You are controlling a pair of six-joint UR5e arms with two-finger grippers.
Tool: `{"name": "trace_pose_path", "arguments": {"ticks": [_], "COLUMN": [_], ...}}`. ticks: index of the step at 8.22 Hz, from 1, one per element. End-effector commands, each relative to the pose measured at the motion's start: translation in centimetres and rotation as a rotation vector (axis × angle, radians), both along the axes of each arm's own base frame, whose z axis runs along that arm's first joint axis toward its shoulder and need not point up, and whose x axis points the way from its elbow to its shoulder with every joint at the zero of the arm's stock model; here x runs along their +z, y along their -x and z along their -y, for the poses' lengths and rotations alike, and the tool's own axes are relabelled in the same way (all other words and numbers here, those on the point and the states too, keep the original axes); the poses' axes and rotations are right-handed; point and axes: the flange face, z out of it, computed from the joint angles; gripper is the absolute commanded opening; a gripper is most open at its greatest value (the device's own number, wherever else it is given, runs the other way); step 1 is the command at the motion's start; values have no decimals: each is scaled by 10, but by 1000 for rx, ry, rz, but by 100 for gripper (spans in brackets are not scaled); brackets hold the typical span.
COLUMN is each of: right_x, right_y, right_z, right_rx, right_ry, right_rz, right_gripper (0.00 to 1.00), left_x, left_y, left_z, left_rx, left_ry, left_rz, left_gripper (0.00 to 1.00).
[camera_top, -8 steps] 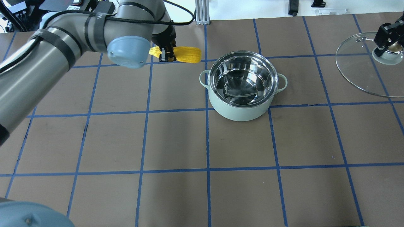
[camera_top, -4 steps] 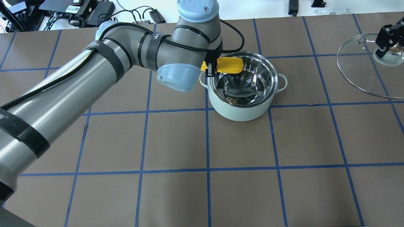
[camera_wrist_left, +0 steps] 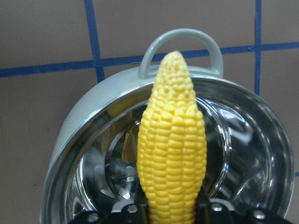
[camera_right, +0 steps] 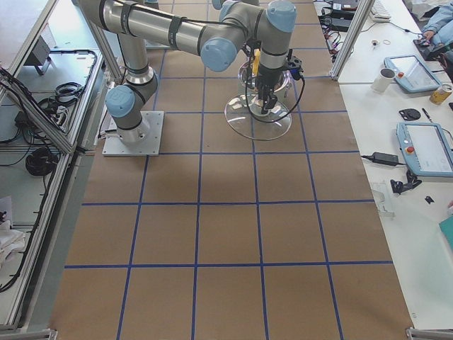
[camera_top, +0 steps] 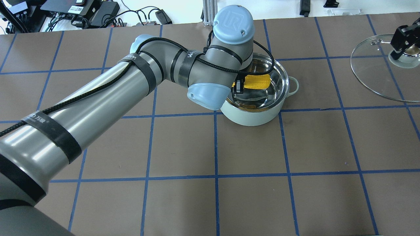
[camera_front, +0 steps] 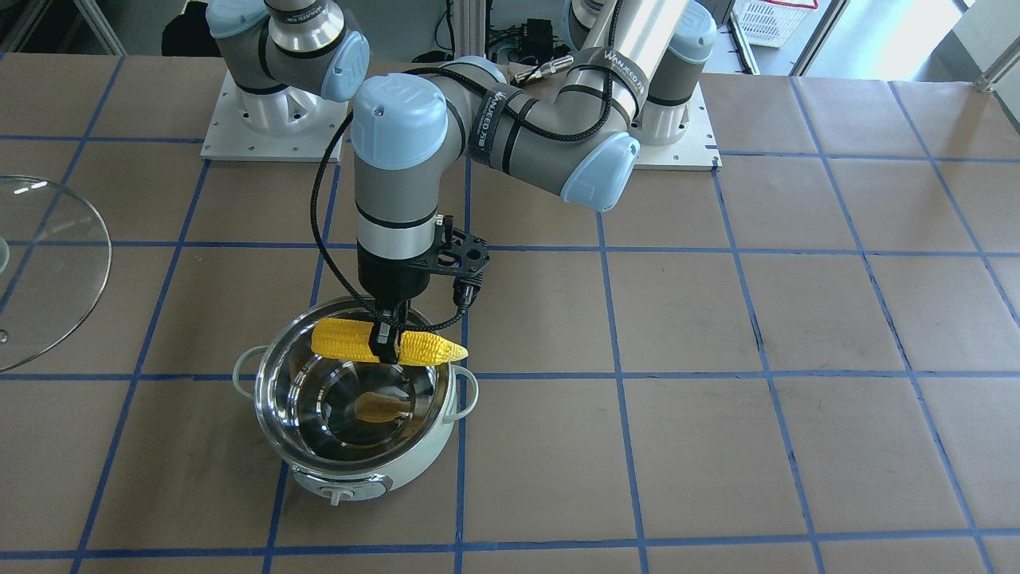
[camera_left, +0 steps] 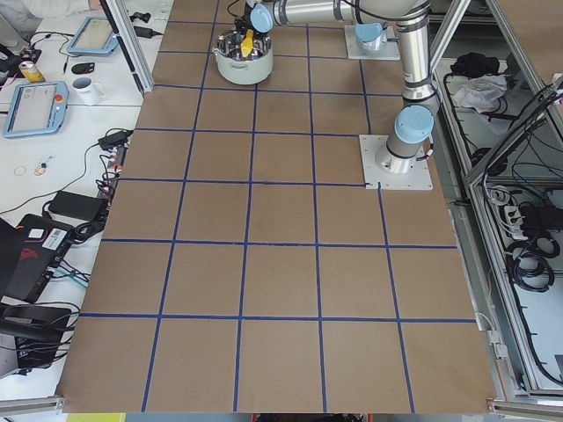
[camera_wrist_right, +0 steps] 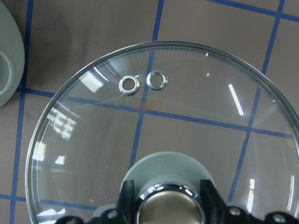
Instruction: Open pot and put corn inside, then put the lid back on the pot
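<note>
Exterior front-facing: left gripper [camera_front: 385, 344] pinches corn [camera_front: 422, 347] mid-cob over open pot [camera_front: 414, 465] for release; right gripper [camera_wrist_right: 167, 205] clamps lid [camera_wrist_right: 93, 140] aside.

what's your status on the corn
Left pincer shut on yellow corn cob, held level over open mint-green steel-lined pot. Right pincer holding clear glass lid, well aside. Pot mouth unobstructed.
</note>
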Motion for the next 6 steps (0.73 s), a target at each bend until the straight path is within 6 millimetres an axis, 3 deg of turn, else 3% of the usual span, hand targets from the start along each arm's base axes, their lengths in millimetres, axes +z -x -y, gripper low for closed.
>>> {"name": "trace_pose_path", "arguments": {"ticks": [1, 2, 3, 4, 5, 6], "right_x": [3, 2, 2, 2, 2, 3], "right_y": [0, 0, 0, 0, 0, 0], "right_z": [0, 0, 0, 0, 0, 0], "right_rx": [-3, -3, -3, -1, -1, -1], "right_ry": [8, 8, 7, 7, 8, 8], "right_rz": [-7, -5, -5, -3, -2, -5], "right_gripper": [28, 28, 28, 28, 28, 28], "left_x": [-25, -26, -26, -25, -20, -19], "left_y": [27, 26, 27, 25, 27, 29], "left_z": [-8, -7, -8, -7, -6, -6], "left_rx": [-32, -32, -36, -38, -41, -42], "left_ry": [7, 7, 7, 16, 45, 51], "left_rz": [-7, -9, -6, -1, -26, -47], "left_gripper": [0, 3, 23, 73, 100, 100]}}
